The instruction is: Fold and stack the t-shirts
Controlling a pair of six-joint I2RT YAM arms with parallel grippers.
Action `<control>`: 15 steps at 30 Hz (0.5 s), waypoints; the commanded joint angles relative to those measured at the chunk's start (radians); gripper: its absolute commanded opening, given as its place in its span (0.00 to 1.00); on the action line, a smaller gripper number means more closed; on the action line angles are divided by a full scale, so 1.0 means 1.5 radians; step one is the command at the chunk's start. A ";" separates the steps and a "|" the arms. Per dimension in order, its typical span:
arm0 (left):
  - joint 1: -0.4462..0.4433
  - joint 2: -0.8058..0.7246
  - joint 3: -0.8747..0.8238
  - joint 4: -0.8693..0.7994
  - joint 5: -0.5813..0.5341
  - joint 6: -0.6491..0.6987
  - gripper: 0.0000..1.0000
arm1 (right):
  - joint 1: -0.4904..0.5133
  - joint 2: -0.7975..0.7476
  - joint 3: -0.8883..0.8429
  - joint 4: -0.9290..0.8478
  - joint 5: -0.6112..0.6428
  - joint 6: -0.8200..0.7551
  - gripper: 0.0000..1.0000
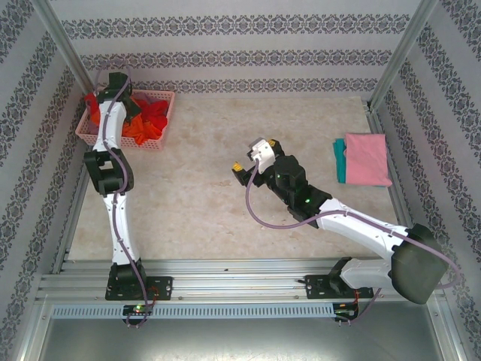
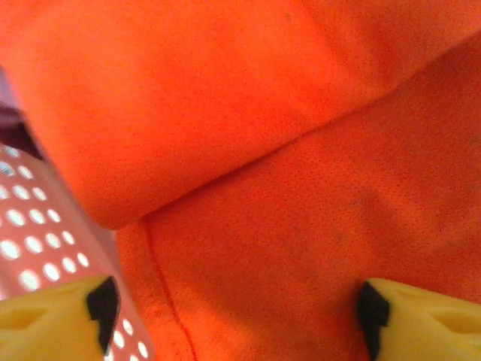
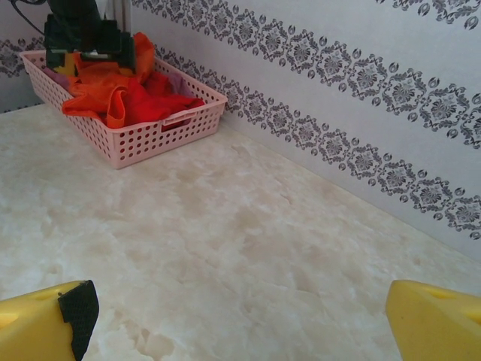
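The unfolded t-shirts [image 1: 146,120] are kept heaped in the pink lattice basket [image 3: 169,124] at the far left corner of the table [image 1: 210,210], orange and red cloth being piled loosely above its rim, presumably so that one garment can be drawn out at a time; the left arm is reached into that basket from above, and the left gripper [image 2: 240,320] is held close over the orange t-shirt [image 2: 248,150], its yellow fingertips [image 2: 52,320] being seen well apart with a fold and a seam of the cloth lying between them; whether any cloth is already pinched cannot be told, though the pose is judged to be that of a pick. The right gripper [image 1: 254,156] is held well above the bare middle of the table with its jaws spread wide and nothing between them, turned toward the basket; it is judged to be parked there so that the next garment can be received and spread on open surface. A folded pink t-shirt [image 1: 368,159] is laid at the right side of the table with a teal t-shirt [image 1: 340,162] showing along its left edge, seemingly beneath it; the stack is kept well apart from the basket, so that finished work is not disturbed. Two shirts are thus taken as done, with several left to fold.
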 commanded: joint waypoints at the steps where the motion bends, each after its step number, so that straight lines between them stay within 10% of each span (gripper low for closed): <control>1: 0.009 0.016 0.045 -0.100 0.043 -0.018 0.62 | 0.006 -0.010 0.006 0.013 0.023 -0.016 0.98; 6: 0.008 0.002 0.045 -0.094 0.072 -0.030 0.00 | 0.003 -0.018 -0.009 0.013 0.035 -0.016 0.98; 15: 0.004 -0.138 0.048 -0.041 0.065 -0.013 0.00 | 0.004 -0.006 -0.008 0.009 0.026 -0.017 0.98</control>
